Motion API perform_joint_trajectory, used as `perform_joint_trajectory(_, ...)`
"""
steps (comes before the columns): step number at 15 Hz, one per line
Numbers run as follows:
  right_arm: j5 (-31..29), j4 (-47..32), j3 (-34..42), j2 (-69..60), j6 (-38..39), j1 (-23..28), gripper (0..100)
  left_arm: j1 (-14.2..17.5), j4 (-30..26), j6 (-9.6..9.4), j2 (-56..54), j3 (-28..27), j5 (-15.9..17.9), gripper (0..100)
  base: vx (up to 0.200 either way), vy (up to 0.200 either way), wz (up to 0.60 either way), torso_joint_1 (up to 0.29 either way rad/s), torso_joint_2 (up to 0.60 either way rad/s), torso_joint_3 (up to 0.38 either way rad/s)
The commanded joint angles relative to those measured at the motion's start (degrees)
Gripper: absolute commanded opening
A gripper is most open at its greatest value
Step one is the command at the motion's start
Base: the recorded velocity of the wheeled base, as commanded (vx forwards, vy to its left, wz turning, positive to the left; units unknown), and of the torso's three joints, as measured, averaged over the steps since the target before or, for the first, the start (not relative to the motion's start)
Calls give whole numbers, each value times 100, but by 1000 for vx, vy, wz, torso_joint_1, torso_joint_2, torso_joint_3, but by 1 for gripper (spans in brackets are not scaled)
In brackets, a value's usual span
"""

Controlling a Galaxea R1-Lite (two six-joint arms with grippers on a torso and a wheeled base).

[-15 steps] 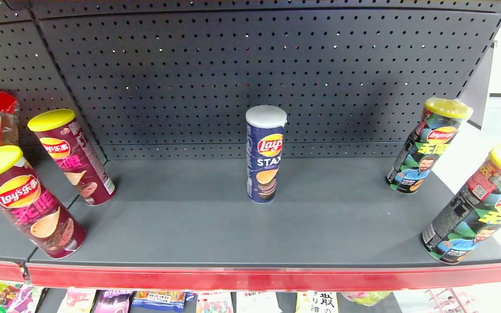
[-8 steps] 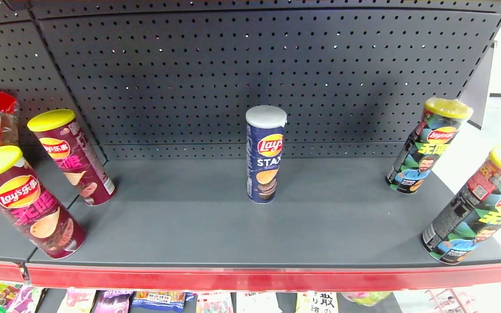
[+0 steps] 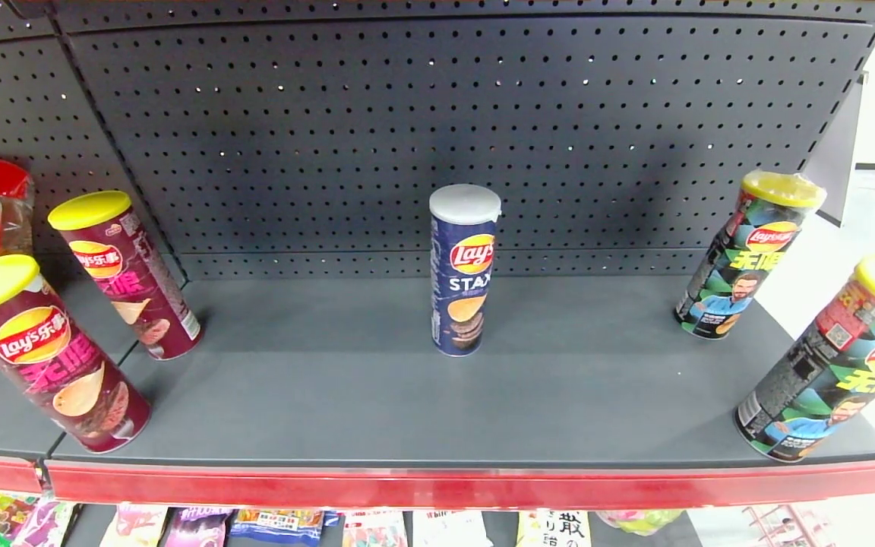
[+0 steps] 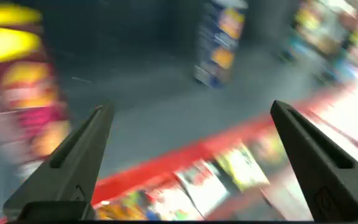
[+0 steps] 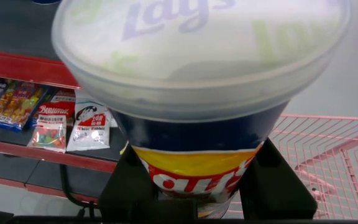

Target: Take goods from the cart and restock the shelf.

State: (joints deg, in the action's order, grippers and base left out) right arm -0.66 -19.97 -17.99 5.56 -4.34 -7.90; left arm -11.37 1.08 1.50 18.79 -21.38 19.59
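My right gripper (image 5: 204,190) is shut on a blue and yellow chip can (image 5: 197,93) with a white lid, held upright beside the shelf's red front edge (image 5: 17,65). My left gripper (image 4: 191,109) is open with nothing between its fingers, hanging in front of the grey shelf (image 4: 142,118). On that shelf (image 3: 331,395) a matching blue can (image 3: 464,270) stands upright at the middle back. The left wrist view has this blue can (image 4: 219,40) beyond the fingers.
Two maroon cans with yellow lids (image 3: 126,273) (image 3: 42,353) stand at the shelf's left. Two green and black cans (image 3: 749,254) (image 3: 832,365) stand at its right. Snack packets (image 5: 55,124) lie on the lower shelf. The pink wire cart (image 5: 328,162) is below my right gripper.
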Motion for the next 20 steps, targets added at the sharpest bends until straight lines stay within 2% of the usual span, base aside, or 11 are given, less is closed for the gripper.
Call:
perform_joint_trajectory(1, 4, 10, -2, 7, 56, -1, 0, -533, 94, -247, 1751, -305, 739, 100, 0, 0, 0, 0, 0, 0)
perform_joint_trajectory(3, 13, 10, -11, 7, 82, -10, 0, -717, 419, -264, 2753, -560, 1187, 100, 0, 0, 0, 0, 0, 0)
perform_joint_trajectory(4, 13, 19, -29, 7, 118, -10, 0, -743, 920, -308, 3342, -630, 1363, 100, 0, 0, 0, 0, 0, 0)
perform_joint_trajectory(5, 4, 10, -38, 7, 170, -10, 0, -752, 1474, -484, 4001, -709, 1407, 100, 0, 0, 0, 0, 0, 0)
perform_joint_trajectory(6, 4, 10, -38, 7, 205, -10, 0, -761, 1781, -607, 4406, -824, 1416, 100, 0, 0, 0, 0, 0, 0)
perform_joint_trajectory(7, 4, 10, -38, 7, 223, -10, 0, -858, 2150, -704, 5082, -1140, 1425, 100, 0, 0, 0, 0, 0, 0)
perform_joint_trajectory(10, -4, 10, -46, 7, 223, -10, 0, -1324, 2370, -721, 6216, -1975, 1416, 100, 0, 0, 0, 0, 0, 0)
perform_joint_trajectory(14, -4, 10, -38, 7, 232, -10, 0, -1394, 2976, -862, 7403, -2652, 1407, 100, 0, 0, 0, 0, 0, 0)
perform_joint_trajectory(20, -48, 10, -46, 7, 276, -10, 0, -1666, 3073, -879, 8449, -3689, 1293, 100, 0, 0, 0, 0, 0, 0)
